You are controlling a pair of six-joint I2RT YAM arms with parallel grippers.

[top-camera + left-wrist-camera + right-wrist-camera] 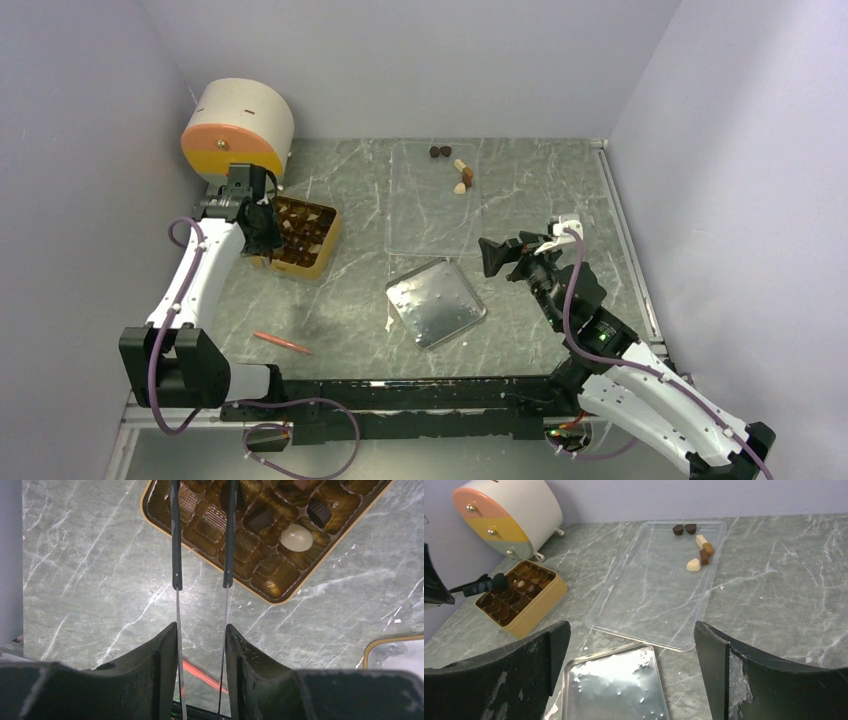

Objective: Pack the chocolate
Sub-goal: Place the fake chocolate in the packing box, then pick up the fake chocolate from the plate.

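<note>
The golden-tan box point(296, 236) is the anchor here. It is square with rounded corners and holds a glossy gold moulded liner point(250, 545) of small wells, several with ribbed floors. Some of the chocolate point(296, 537) already sits in those wells. One piece is a smooth cream dome, and dark square blocks point(318, 511) lie close by it. Many wells show only bare foil.

The left jaws hang over the box's left part. Thin metal blades point(178, 625) with black sleeves point(175, 540) stand a narrow gap apart. Their ends run off the top of the wrist view, so I cannot tell whether a piece sits between them.

To the right of the box lies a clear rectangular plastic tray point(425, 235) with rounded corners. At its far end is a loose cluster of chocolate point(696, 547): two dark cup shapes, a cream block, brown blocks and a cream rounded piece.

Right of the box and nearer the arms rests a silvery square lid point(436, 302), shiny, speckled and tilted corner-on. Beyond that lid, the right jaws gape wide with nothing between them.

Behind the box sits a drum-shaped container point(238, 128) with a cream wall and a pink, yellow and grey face. Nearer than the box lies a thin red-orange pen point(282, 343) on the grey-green, white-veined table point(340, 290).
</note>
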